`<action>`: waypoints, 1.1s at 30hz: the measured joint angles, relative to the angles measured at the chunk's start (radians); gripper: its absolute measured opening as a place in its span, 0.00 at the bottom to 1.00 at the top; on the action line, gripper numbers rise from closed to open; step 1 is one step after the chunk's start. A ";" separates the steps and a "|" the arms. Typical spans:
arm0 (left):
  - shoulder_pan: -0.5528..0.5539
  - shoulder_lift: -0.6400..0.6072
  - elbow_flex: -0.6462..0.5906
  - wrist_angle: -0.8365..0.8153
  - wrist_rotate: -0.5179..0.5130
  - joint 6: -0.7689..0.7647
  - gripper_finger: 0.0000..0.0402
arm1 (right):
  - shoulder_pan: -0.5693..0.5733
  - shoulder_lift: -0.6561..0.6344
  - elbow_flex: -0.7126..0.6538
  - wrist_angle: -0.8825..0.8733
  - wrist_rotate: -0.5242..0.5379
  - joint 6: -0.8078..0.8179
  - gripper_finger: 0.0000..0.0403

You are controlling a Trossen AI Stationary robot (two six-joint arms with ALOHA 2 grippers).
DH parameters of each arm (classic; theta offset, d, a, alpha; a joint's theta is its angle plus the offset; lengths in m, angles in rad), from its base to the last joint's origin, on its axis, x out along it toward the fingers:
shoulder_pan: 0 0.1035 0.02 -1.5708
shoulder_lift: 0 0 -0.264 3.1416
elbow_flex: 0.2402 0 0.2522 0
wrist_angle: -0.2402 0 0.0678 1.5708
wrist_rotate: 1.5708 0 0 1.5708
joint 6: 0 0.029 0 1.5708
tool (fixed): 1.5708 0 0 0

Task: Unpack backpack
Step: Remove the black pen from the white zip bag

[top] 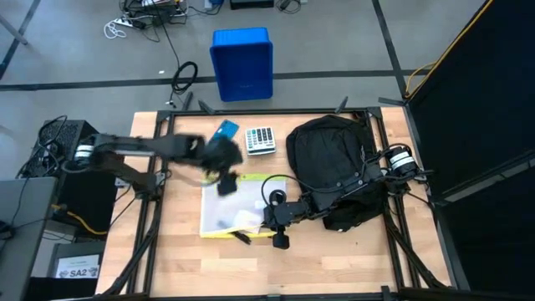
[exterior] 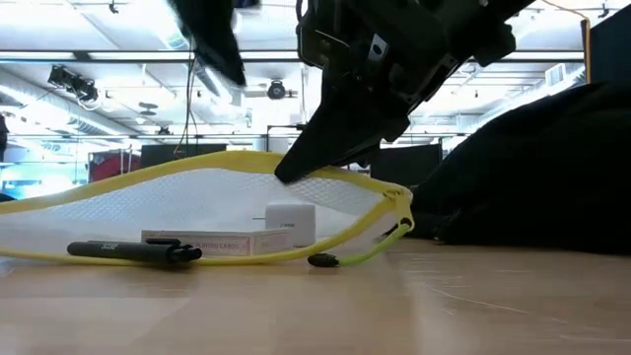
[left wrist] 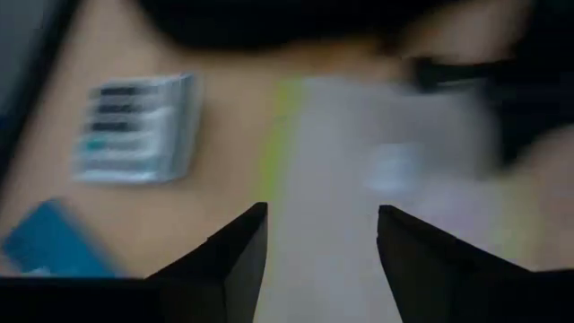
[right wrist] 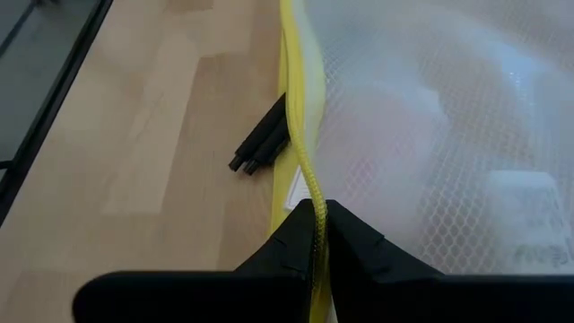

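- Clearly the backpack (top: pixel 333 163) is soft, floppy fabric, probably light now; I judge its straps or zipper edge the best hold.
- It lies on the table's right half, beside the calculator (top: pixel 260 139).
- Right gripper (right wrist: pixel 316 215) pinches shut on the yellow edge of the mesh pouch (top: pixel 230 209), just left of the backpack.
- Left gripper (left wrist: pixel 321 235) hovers part-open, holding nothing, farther left.

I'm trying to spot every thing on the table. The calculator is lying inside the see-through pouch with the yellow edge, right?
Not quite. The calculator lies on the bare table, outside the see-through pouch, beside the backpack. The high view shows it. The pouch does have a yellow edge, and the right gripper is pinching that edge.
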 joint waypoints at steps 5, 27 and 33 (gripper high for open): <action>-0.324 -0.025 -0.070 0.294 -0.009 -0.130 0.42 | -0.008 0.000 0.000 0.005 0.005 -0.021 0.00; -0.613 0.477 -0.146 0.435 -0.237 -0.304 0.41 | 0.037 0.000 0.000 0.012 0.009 -0.024 0.00; -0.582 0.483 -0.145 0.403 -0.229 -0.294 0.41 | 0.040 0.000 0.000 0.015 0.010 -0.024 0.00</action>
